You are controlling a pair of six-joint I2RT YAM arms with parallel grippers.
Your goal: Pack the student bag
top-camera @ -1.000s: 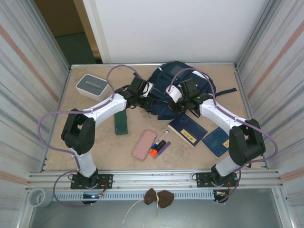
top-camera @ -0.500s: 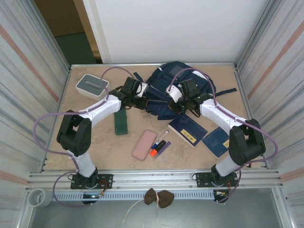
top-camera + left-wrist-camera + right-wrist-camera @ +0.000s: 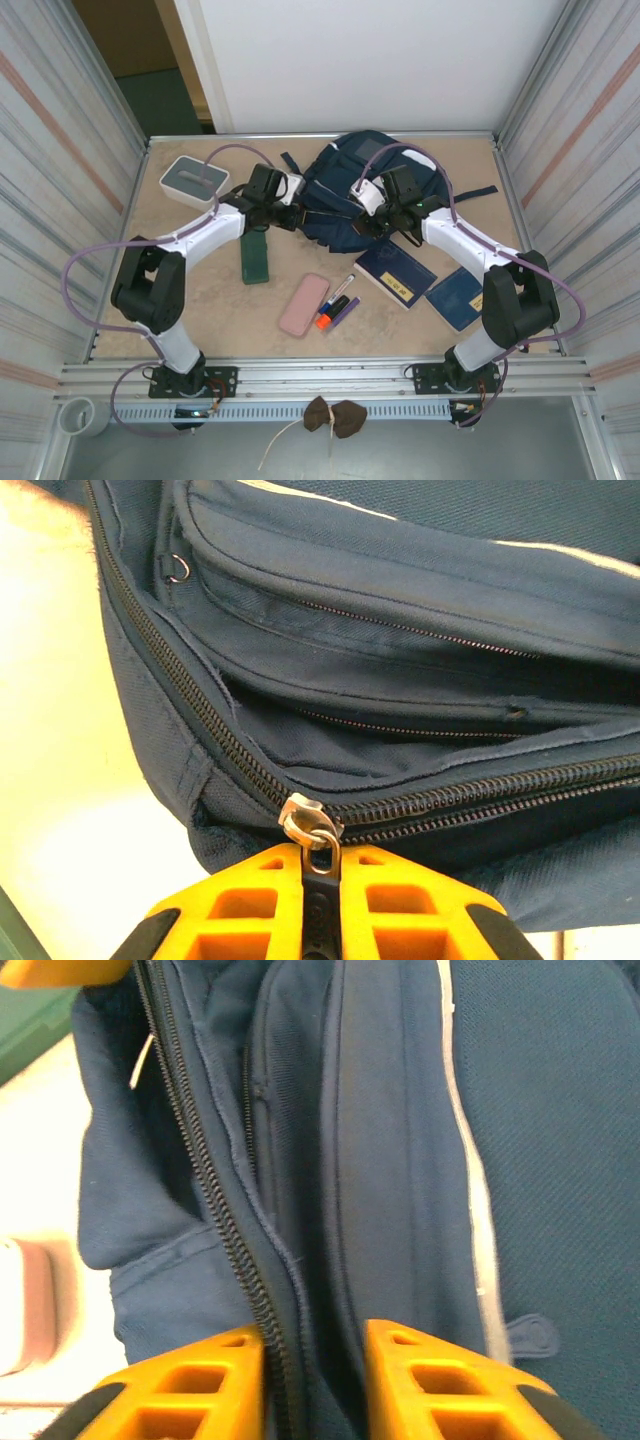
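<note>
Over the last second the left gripper [image 3: 320,885] has slid leftward along the near edge of the student bag [image 3: 345,170], while the right arm has stayed put. The navy bag lies at the far middle of the table [image 3: 200,300], with a blue book [image 3: 395,272] just in front of it by the right arm. The left fingers are pressed together on the silver zip pull [image 3: 312,830] at the bag's corner, and the right gripper [image 3: 315,1380] has the zip seam of the bag between its fingers
</note>
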